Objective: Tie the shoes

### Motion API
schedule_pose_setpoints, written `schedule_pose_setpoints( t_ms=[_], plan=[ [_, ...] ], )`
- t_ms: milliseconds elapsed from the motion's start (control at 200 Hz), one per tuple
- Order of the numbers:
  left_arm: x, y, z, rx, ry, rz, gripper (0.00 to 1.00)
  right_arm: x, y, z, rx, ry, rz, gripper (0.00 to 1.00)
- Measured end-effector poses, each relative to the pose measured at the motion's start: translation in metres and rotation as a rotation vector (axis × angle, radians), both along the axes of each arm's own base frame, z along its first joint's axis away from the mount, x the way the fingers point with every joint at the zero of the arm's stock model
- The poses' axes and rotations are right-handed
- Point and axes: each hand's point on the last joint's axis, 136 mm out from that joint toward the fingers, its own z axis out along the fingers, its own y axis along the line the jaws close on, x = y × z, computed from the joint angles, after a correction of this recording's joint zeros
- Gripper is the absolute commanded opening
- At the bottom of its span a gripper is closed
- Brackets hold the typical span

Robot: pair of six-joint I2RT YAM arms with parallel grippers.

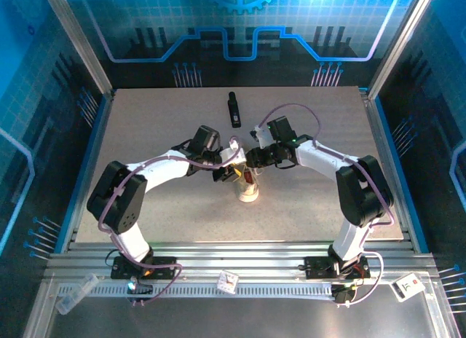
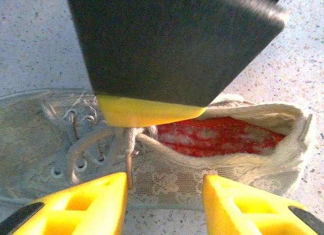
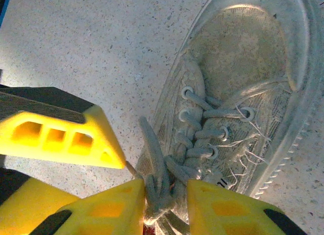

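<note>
Sneaker (image 1: 248, 186) sits about mid-surface (image 1: 145, 134), slightly toward the near edge, toe toward the far edge as far as I can tell. The black bar (image 1: 234, 109) is well apart, toward the far edge. Right tool (image 3: 166, 187) is mostly closed on a bunch of laces (image 3: 157, 159) at the top of the lacing, and looks like it has several strands, not one. Left tool (image 2: 164, 182) is partly open and holding nothing; one thin strand runs down between its fingers, close to one of them. Risks as I read them: nothing pins the shoe, so any pull on that bunch could drag or tip it instead of tensioning a lace. Gripping several strands at once makes a clean loop unlikely and could jam the crossing. If the left tool closes where it is, it may miss the strand or bite the lace-fabric side wall. The two tools are very close over the shoe, and one right finger sits just beyond the left fingers, so finger-to-finger contact is likely on any sideways move. Frayed threads near the eyelets could snag. Containers: none proper; the shoe mouth shows red lining and nothing in it that I can see.
</note>
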Motion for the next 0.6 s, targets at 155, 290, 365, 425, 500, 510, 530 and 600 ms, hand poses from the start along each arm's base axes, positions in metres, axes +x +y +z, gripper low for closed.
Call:
schedule_pose_setpoints(
  t_ms=[155,290,365,425,500,510,530,600],
  plan=[
    [0.001,0.000,-0.010,0.031,-0.005,-0.006,0.43,-0.001,0.001,0.000,0.007,0.005,0.006,0.27],
    [0.004,-0.002,-0.009,0.036,-0.027,-0.004,0.42,-0.001,0.001,-0.001,0.007,0.008,0.007,0.26],
    [0.005,-0.002,-0.009,0.039,-0.033,-0.001,0.38,-0.002,0.001,-0.002,0.008,0.012,0.008,0.26],
    [0.006,-0.002,-0.009,0.037,-0.034,0.000,0.33,-0.002,0.002,-0.003,0.009,0.015,0.011,0.26],
    [0.006,-0.003,-0.008,0.035,-0.038,-0.002,0.28,-0.003,0.002,-0.003,0.011,0.018,0.012,0.26],
    [0.006,-0.003,-0.008,0.035,-0.039,-0.003,0.27,-0.003,0.002,-0.003,0.011,0.018,0.013,0.26],
    [0.006,-0.003,-0.008,0.034,-0.037,-0.001,0.24,-0.003,0.002,-0.003,0.012,0.019,0.013,0.26],
    [0.005,-0.004,-0.008,0.034,-0.039,-0.003,0.13,-0.003,0.003,-0.003,0.015,0.021,0.015,0.26]
  ],
)
